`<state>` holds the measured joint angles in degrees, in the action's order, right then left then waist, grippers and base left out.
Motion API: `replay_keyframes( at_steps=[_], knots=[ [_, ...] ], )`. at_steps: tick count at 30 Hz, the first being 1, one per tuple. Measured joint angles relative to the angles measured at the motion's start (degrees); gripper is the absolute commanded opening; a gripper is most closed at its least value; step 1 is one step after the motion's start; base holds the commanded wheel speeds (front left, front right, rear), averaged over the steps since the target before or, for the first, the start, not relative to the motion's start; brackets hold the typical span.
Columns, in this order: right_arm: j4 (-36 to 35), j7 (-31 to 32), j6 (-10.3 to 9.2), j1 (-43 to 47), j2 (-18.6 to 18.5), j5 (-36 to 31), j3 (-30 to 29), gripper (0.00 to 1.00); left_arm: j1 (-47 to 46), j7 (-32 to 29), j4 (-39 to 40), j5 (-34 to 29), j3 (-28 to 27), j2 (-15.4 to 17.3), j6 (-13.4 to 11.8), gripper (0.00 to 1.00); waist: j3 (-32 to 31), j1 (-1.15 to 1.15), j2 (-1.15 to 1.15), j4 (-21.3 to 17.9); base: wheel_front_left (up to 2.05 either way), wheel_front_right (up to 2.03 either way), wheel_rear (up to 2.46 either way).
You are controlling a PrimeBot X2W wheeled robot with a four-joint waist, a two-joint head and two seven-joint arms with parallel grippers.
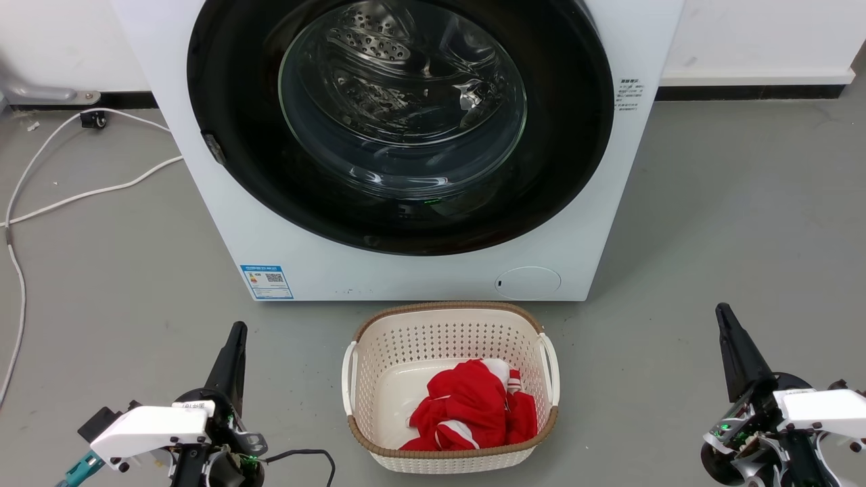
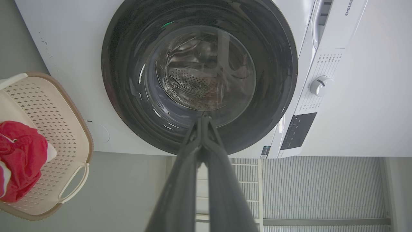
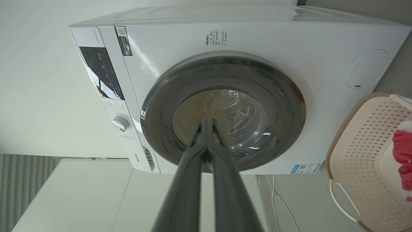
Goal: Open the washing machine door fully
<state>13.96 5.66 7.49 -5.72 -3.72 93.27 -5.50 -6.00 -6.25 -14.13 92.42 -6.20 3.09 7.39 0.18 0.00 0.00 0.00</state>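
Washing machine door (image 1: 402, 115), shut, looks rigid, glossy and slippery, so hook its grey tab (image 1: 215, 149) at nine o'clock; both jaws closed, empty.

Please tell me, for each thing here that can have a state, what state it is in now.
washing machine door: closed.
left pincer: shut, holding nothing.
right pincer: shut, holding nothing.
basket: upright, with a red and white garment inside.

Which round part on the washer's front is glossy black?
The washing machine door, by far the largest; the small round cover below it is white.
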Motion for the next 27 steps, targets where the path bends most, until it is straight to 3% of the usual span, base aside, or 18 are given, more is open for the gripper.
replay_keyframes(
  at_steps=[2,3,18,27],
  knots=[
    [0.0,0.01,0.0,-0.01,0.02,-0.05,-0.03,0.0,0.0,-0.07,0.0,0.0,-0.01,0.0,0.0,0.0,0.0,0.0,0.0,0.0,0.0,0.0,0.0],
    [0.0,0.02,0.0,-0.01,0.03,-0.05,-0.04,1.0,0.0,-0.07,0.0,0.0,-0.01,0.0,0.0,1.0,0.0,0.0,0.0,0.0,0.0,0.0,0.0],
    [-0.8,-2.96,0.0,2.47,0.4,-3.15,1.22,1.0,1.8,2.94,0.65,-2.23,2.64,-0.13,-0.07,1.0,0.08,0.0,0.0,0.07,0.0,0.0,0.0],
    [-4.56,-5.17,0.0,3.03,0.42,-14.75,1.22,1.0,1.81,5.22,4.19,-11.85,2.32,-0.04,-0.07,1.0,0.11,0.0,0.0,0.22,0.0,0.0,0.0]
  ],
)
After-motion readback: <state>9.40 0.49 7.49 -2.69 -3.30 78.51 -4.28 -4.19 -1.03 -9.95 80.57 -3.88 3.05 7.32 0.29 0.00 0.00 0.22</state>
